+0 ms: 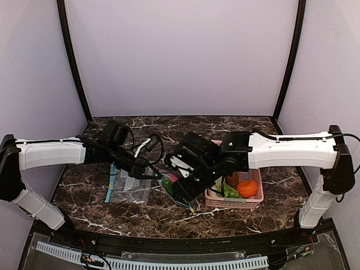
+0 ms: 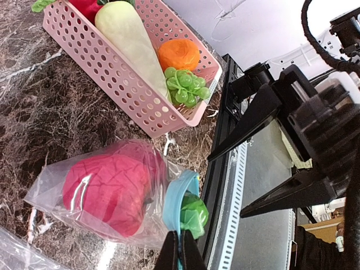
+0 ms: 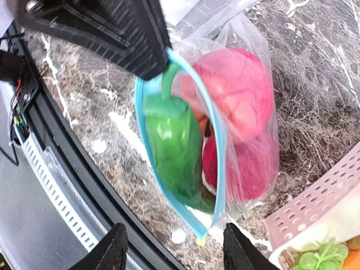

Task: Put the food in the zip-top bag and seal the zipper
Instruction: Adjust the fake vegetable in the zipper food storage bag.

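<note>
Left tool (image 2: pixel 180 237) pinches zipper (image 2: pixel 174 199); green pepper mostly visible only in right wrist view.

— How is the zip-top bag (image 2: pixel 42 194) found?

— Clear and crumpled, it is laid on the dark marble table (image 1: pixel 84 202). Its mouth is spread open, with the light blue zipper (image 3: pixel 221 169) parted into two bowed strips.

— And the food?

— Two red-pink fruits (image 3: pixel 233 90) are seen deep inside, pressed against each other behind the plastic. The glossy green pepper (image 3: pixel 171 146) is lodged lengthwise in the mouth, between the strips and against the fruits.
</note>
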You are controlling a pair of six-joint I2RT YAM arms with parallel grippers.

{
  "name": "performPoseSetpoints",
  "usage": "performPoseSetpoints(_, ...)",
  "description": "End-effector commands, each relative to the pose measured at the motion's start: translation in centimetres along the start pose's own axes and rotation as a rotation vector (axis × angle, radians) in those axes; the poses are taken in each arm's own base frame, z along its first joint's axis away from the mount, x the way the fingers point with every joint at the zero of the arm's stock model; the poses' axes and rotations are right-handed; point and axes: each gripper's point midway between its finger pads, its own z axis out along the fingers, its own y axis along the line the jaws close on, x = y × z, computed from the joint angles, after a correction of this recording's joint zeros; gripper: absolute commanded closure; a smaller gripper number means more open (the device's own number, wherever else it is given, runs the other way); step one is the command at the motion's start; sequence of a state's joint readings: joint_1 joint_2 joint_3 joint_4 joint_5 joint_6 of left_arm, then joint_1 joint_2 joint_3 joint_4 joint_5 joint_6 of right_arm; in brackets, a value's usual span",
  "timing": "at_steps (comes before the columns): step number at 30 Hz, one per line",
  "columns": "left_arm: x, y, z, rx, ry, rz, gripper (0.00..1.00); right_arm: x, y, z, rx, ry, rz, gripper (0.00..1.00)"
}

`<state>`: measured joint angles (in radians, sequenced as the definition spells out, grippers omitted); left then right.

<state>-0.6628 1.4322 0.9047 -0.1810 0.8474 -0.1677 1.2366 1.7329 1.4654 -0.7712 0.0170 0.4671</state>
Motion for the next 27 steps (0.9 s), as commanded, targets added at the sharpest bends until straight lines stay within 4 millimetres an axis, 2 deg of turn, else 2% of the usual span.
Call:
performPoseSetpoints(1, -0.7, -0.1, -0.5, -0.012, -0.011, 0.019, 0.99, 0.6, -0.1, -1.9, -0.037, -0.031, 0.034, 0.4)
performPoseSetpoints(5, -0.7, -0.1, -0.4, -0.007, -0.01, 0.021, 0.99, 0.4, -1.0, -1.4, -0.022, -0.094, 0.067, 0.28)
performPoseSetpoints(9, -0.6, -0.2, -0.4, 0.0, -0.007, 0.019, 0.99, -1.3, -1.1, -0.8, -0.043, -0.186, 0.072, 0.21)
performPoseSetpoints(16, -0.5, -0.2, -0.4, 0.001, -0.007, 0.021, 0.99, -4.4, -1.4, -0.3, -0.047, -0.276, 0.072, 0.2)
performPoseSetpoints(27, -0.5, -0.4, -0.4, 0.014, -0.006, 0.025, 0.99, -4.8, -2.3, 1.9, -0.055, -0.26, 0.122, 0.28)
